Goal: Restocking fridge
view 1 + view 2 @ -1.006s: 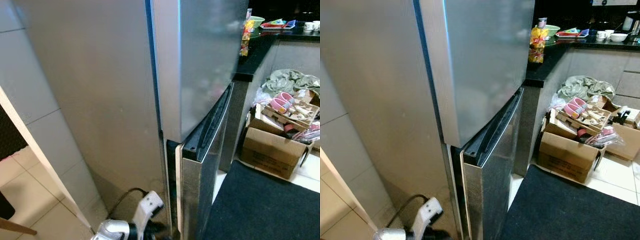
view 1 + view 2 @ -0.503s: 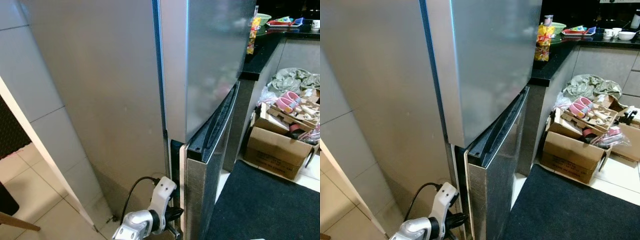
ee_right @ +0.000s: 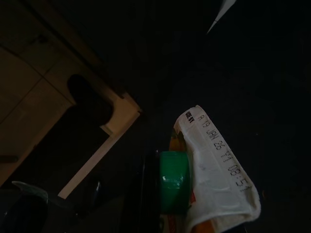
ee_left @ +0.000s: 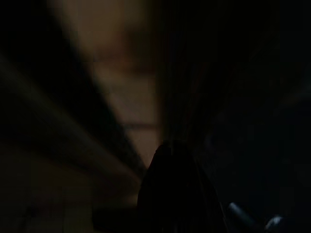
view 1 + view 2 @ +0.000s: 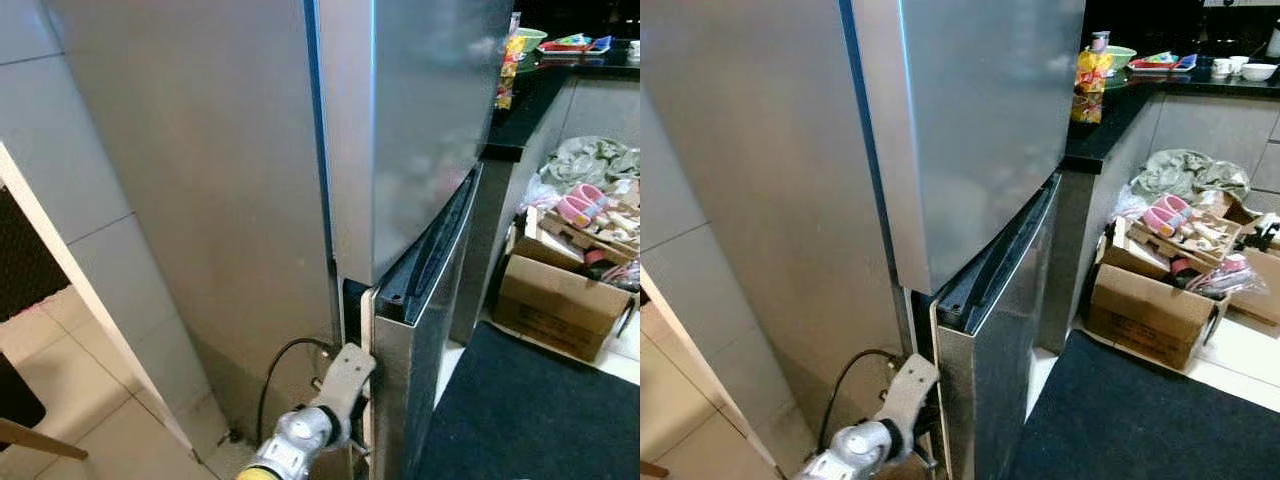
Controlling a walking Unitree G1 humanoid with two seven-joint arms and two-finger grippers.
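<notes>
The silver fridge fills the middle of the eye views, its upper door (image 5: 420, 130) closed. Its lower door (image 5: 410, 370) stands slightly ajar, with a dark gap along its left edge. My left gripper (image 5: 358, 432) reaches from below into that gap, its white wrist against the door's edge; the tips are hidden behind the door. The left wrist view is very dark. In the right wrist view, my right gripper (image 3: 155, 204) is shut on a carton (image 3: 214, 165) with a green cap and a printed date, held low over a dark floor.
A black cable (image 5: 285, 365) loops beside the fridge's left side. A tiled wall edge (image 5: 90, 300) juts out at the left. To the right are a black mat (image 5: 530, 410), a cardboard box (image 5: 560, 300) of clutter and a dark counter (image 5: 530, 90).
My left arm has risen and moved right, from below the fridge's side up to the gap at the lower door's edge. The camera has shifted slightly.
</notes>
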